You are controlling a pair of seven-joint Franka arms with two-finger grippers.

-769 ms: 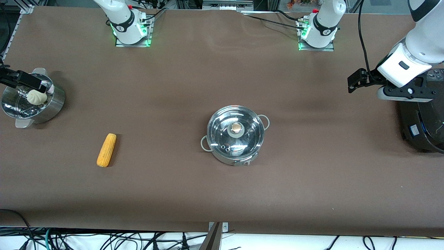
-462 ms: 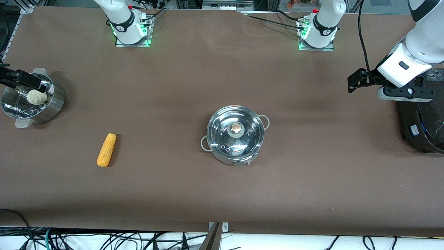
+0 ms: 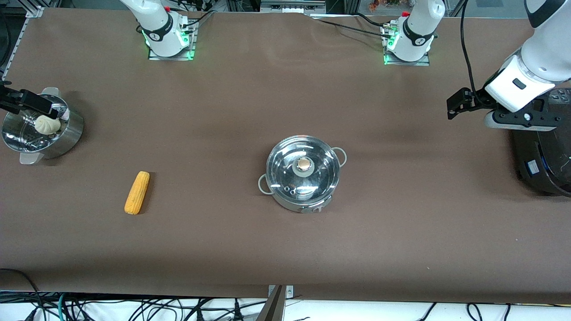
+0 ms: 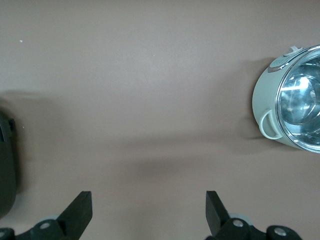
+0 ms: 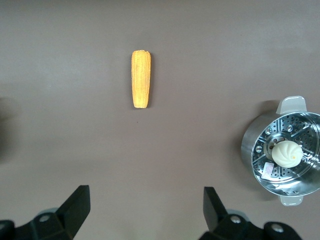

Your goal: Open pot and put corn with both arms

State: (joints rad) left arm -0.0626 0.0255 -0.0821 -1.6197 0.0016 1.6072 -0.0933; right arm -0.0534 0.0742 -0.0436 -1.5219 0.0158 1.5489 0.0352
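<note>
The steel pot stands mid-table with its glass lid on and the tan knob upright. The corn lies on the table toward the right arm's end, apart from the pot. My left gripper is open and empty in the air between the pot and the black cooker. Its wrist view shows open fingers and the pot off to one side. My right gripper is open and empty in the air by the steamer pot. Its wrist view shows the corn ahead of the fingers.
A steel steamer pot holding a pale bun stands at the right arm's end, also in the right wrist view. A black round cooker stands at the left arm's end. Brown table surface lies between the corn and the pot.
The right gripper has not moved. The left gripper, pot and corn have not visibly moved.
</note>
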